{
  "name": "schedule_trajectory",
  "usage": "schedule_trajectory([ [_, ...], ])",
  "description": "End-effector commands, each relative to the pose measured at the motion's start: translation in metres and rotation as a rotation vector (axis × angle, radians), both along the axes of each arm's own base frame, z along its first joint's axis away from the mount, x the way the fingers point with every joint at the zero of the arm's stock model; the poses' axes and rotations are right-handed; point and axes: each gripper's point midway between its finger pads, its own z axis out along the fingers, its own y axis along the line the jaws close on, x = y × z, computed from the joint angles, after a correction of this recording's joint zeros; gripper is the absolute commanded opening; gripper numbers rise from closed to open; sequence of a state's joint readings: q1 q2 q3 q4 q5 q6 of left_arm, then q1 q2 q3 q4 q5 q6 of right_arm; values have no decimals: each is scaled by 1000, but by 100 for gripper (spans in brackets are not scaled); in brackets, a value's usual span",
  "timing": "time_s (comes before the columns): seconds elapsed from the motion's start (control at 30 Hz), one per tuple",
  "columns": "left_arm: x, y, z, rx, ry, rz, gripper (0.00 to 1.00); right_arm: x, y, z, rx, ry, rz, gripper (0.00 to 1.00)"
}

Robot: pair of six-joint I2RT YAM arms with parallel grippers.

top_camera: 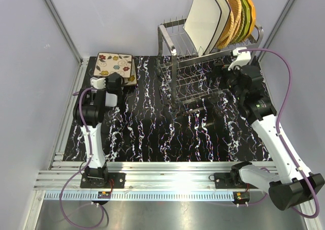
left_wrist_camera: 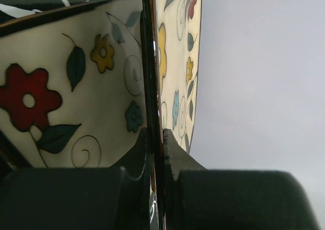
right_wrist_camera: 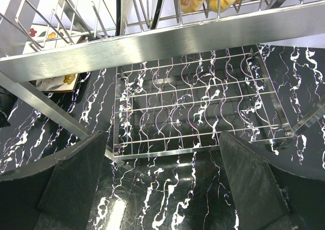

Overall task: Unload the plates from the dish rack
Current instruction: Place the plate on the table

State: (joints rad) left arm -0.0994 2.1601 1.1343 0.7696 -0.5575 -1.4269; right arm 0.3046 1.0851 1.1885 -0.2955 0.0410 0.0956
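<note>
A square cream flower-patterned plate (top_camera: 115,64) lies at the back left of the mat, and my left gripper (top_camera: 112,79) is shut on its near rim. In the left wrist view the fingers (left_wrist_camera: 156,138) pinch the plate's dark edge (left_wrist_camera: 148,62). The dish rack (top_camera: 175,42) stands at the back centre. Its top tier holds upright square cream plates (top_camera: 205,19), woven orange-tan ones (top_camera: 231,21) and green and orange scalloped ones (top_camera: 247,11). My right gripper (top_camera: 227,71) hangs open at the rack's right side, above the lower tier (right_wrist_camera: 203,108), with nothing between its fingers (right_wrist_camera: 162,189).
A cream flowered corner (top_camera: 133,79) pokes out from under the flowered plate. Grey walls close in the left, back and right. The black marbled mat (top_camera: 167,133) covers the table, with the aluminium rail (top_camera: 167,169) at its near edge.
</note>
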Motion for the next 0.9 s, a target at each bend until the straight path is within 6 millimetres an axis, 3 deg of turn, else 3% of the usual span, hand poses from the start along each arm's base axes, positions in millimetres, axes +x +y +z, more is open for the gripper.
schedule_trajectory([
  [0.0,18,7,110,-81,-359,93,3,0,-2,29,33,-82,-7,100],
  [0.23,19,0,94,-102,-318,105,8,-1,-5,31,35,-88,-12,100],
  [0.33,18,-3,89,-111,-303,106,16,-2,-5,33,38,-92,-12,100],
  [0.5,17,-9,83,-132,-266,86,41,-4,-7,35,45,-96,-16,100],
  [0.7,11,-18,74,-141,-209,51,58,-4,-7,36,50,-100,-16,100],
  [0.8,6,-24,70,-146,-179,27,74,-6,-7,39,57,-107,-17,100],
  [0.83,4,-26,71,-148,-175,22,84,-7,-7,39,59,-108,-15,100],
  [0.87,2,-28,70,-150,-163,17,86,-7,-7,39,59,-108,-12,100],
])
